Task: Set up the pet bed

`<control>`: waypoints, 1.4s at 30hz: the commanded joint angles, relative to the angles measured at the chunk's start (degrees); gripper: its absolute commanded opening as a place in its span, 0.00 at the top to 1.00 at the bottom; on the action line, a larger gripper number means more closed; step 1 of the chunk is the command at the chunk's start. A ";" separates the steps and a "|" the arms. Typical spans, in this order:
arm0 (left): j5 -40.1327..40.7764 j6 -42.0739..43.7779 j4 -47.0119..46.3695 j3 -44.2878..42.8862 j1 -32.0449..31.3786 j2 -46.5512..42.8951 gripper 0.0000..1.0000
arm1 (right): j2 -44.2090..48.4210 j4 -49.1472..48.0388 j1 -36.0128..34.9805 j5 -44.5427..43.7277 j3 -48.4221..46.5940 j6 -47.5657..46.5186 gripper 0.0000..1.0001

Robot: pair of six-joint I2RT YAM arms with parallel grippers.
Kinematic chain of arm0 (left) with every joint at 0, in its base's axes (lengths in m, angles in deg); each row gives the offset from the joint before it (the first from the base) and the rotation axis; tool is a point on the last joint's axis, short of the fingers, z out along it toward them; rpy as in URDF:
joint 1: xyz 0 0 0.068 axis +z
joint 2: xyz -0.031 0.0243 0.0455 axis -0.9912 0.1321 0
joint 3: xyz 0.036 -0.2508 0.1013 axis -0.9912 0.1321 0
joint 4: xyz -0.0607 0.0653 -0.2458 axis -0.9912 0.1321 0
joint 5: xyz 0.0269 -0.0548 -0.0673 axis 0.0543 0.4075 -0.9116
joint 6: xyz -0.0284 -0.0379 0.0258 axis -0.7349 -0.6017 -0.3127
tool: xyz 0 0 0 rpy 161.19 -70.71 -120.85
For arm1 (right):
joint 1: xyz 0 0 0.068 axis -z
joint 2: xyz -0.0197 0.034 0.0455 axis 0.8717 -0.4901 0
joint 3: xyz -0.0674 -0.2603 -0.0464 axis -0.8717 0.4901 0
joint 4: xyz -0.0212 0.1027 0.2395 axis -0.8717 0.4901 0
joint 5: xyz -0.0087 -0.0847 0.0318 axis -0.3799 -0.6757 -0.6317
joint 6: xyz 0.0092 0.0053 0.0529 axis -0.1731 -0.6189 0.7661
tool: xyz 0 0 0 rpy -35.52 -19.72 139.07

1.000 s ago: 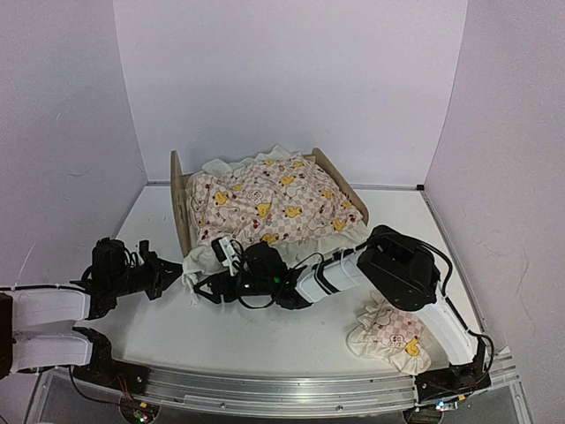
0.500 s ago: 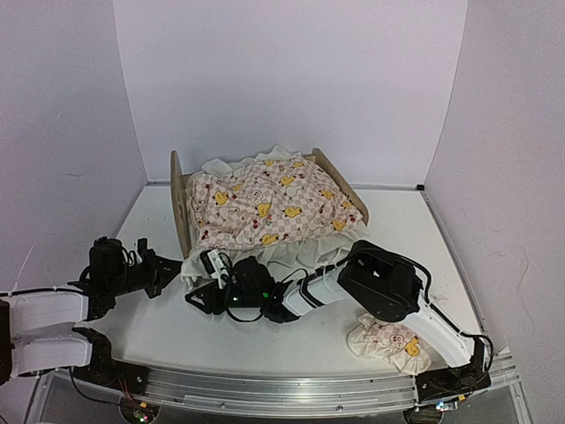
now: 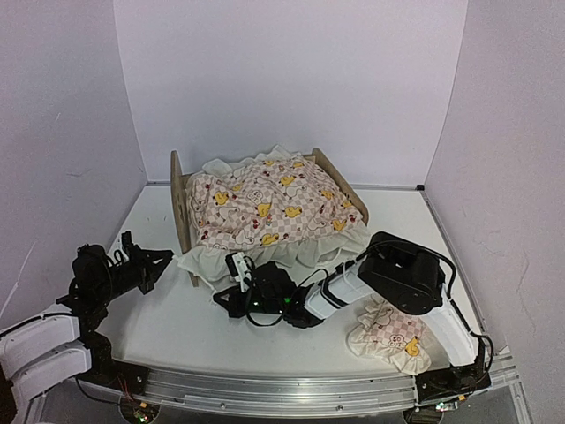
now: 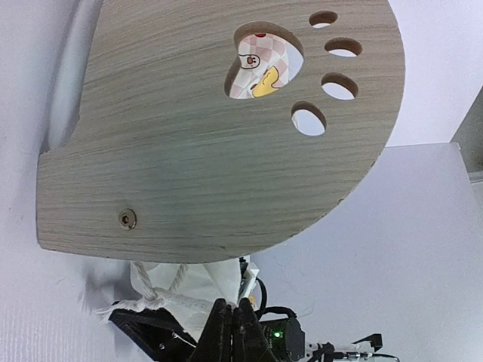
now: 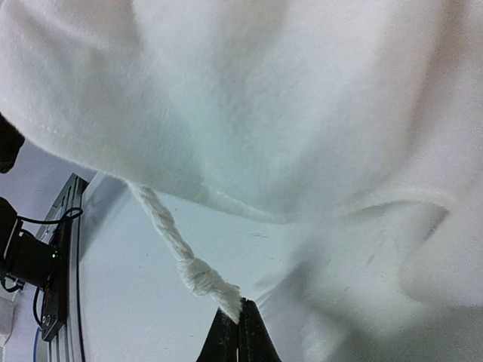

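Note:
The pet bed (image 3: 179, 205) stands at the back with its paw-cutout headboard (image 4: 189, 151) to the left. A cartoon-print quilt (image 3: 274, 203) covers it, and its white frill (image 5: 264, 98) hangs over the near side. My right gripper (image 3: 221, 300) lies low on the table under that frill. In the right wrist view this gripper (image 5: 240, 305) is shut on the frayed end of a white knotted cord (image 5: 173, 241) that runs up to the frill's edge. My left gripper (image 3: 164, 258) is shut on a white cord at the frill's corner. It (image 4: 232, 309) points at the headboard's outer face, a little short of it.
A small matching pillow (image 3: 388, 336) lies at the near right beside the right arm's base. White walls close in the table on the left, back and right. A metal rail (image 3: 291, 389) runs along the near edge.
My right gripper closed from open and drew back to the right from the bed's near left corner. The left arm pulled back leftward. The frill at that corner now lies spread out.

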 commanded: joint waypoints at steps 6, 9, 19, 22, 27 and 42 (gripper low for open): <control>7.85 6.96 -2.18 -0.59 0.02 1.71 1.00 | 0.51 14.04 3.84 -9.69 -8.70 -2.18 1.00; 10.20 9.79 -2.22 -0.58 0.08 4.66 1.00 | -1.56 19.16 3.84 -11.17 -13.38 -3.11 1.00; 23.29 14.91 16.60 -5.87 0.14 -5.96 1.00 | 1.84 23.11 3.93 -17.88 -10.44 -5.90 1.00; 26.99 13.73 20.34 -4.84 0.11 -5.64 1.00 | 5.75 23.91 3.97 -18.25 -9.30 -8.38 1.00; 28.85 14.13 21.18 -3.87 0.11 -0.91 1.00 | 14.05 24.75 4.11 -18.21 -6.90 -11.30 1.00; 30.52 14.55 21.42 -1.47 0.86 2.77 0.99 | 18.65 21.53 2.94 5.23 0.74 -7.50 0.82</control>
